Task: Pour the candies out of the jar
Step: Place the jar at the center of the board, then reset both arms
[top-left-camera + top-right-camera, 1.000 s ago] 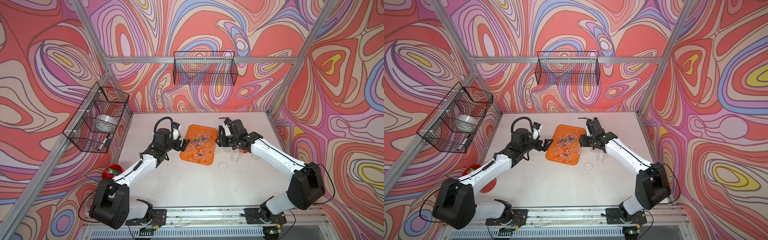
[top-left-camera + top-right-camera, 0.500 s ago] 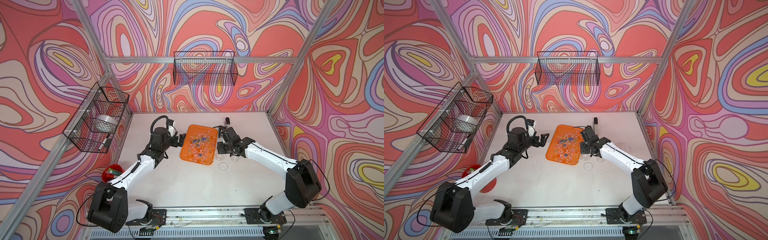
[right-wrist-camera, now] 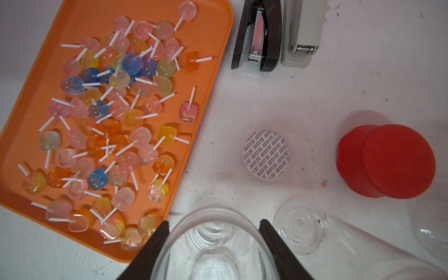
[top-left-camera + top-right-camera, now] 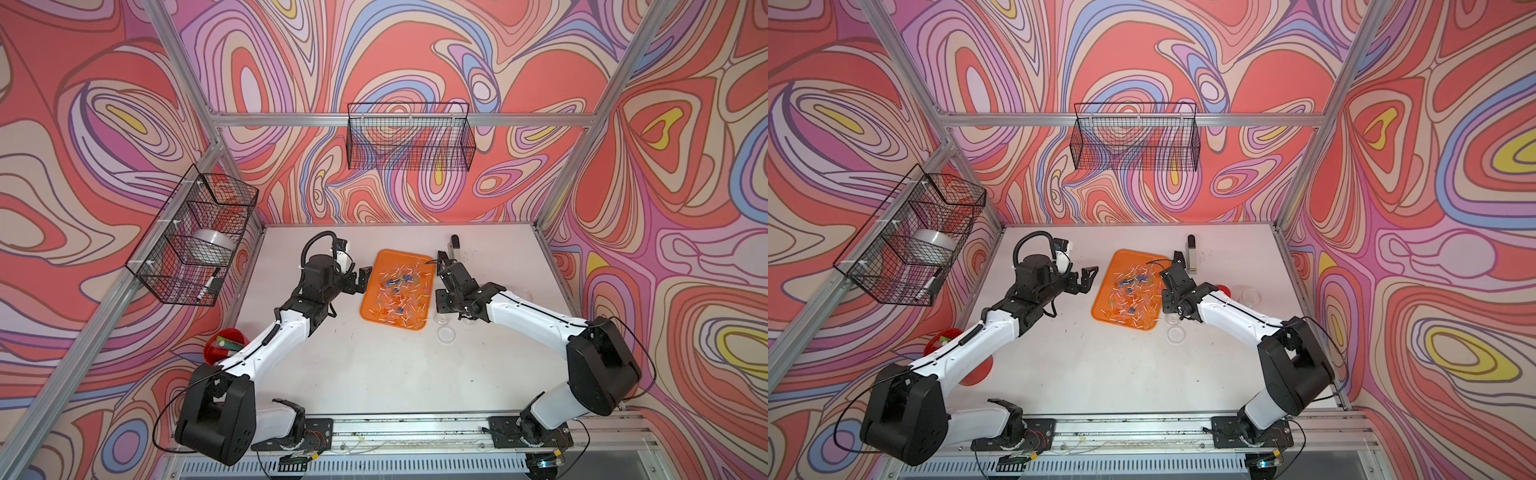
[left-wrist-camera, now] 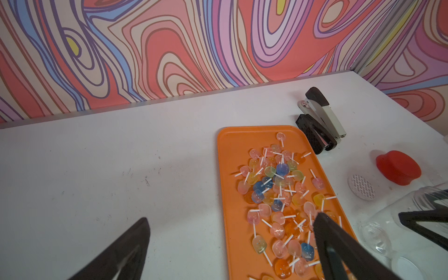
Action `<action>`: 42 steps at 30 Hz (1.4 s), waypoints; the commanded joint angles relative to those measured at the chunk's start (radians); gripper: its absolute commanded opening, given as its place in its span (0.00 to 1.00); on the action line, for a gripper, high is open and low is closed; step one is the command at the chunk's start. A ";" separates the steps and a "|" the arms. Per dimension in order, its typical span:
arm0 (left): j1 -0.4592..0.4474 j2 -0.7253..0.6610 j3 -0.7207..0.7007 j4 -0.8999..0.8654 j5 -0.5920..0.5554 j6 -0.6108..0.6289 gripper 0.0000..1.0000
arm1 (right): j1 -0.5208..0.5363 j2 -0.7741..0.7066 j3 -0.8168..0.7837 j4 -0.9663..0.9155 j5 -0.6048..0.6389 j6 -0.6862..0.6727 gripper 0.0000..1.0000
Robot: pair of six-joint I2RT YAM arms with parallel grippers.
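The candies [image 4: 401, 291] [image 3: 116, 109] [image 5: 278, 194] lie spread over an orange tray [image 4: 368, 309] [image 3: 211, 48] in the middle of the table. My right gripper [image 4: 442, 305] [image 4: 1169, 303] [image 3: 213, 223] is shut on the clear jar [image 3: 213, 244] [image 4: 1171, 319] [image 5: 392, 225], low beside the tray's near right corner. No candy shows inside the jar. My left gripper [image 4: 361, 279] [image 4: 1088, 278] [image 5: 231, 218] hangs open at the tray's left edge, holding nothing.
Right of the tray lie a stapler [image 3: 278, 31] [image 4: 454, 249], a white seal disc [image 3: 266, 155], a red lid [image 3: 388, 160] [image 4: 1223, 289], a clear disc [image 3: 300, 230] [image 4: 446, 333] and another clear container [image 4: 1250, 296]. A red bowl [image 4: 222, 345] sits front left. Wire baskets [image 4: 409, 137] hang on the walls.
My right gripper has come off the tray's far right side with the jar, moving toward the front and down beside the tray's near right corner. The left gripper shifted slightly back.
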 commanded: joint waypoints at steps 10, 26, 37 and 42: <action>0.000 -0.026 -0.014 0.018 -0.006 -0.016 1.00 | 0.010 -0.011 -0.042 0.038 0.020 0.022 0.52; 0.000 -0.026 -0.027 0.023 -0.057 0.016 1.00 | 0.001 -0.174 0.039 0.012 0.052 0.017 0.97; 0.006 -0.044 -0.090 0.098 -0.203 0.018 1.00 | -0.264 -0.252 -0.058 0.197 0.153 -0.180 0.98; 0.019 -0.075 -0.112 0.023 -0.312 -0.073 1.00 | -0.423 -0.254 -0.201 0.386 0.103 -0.170 0.98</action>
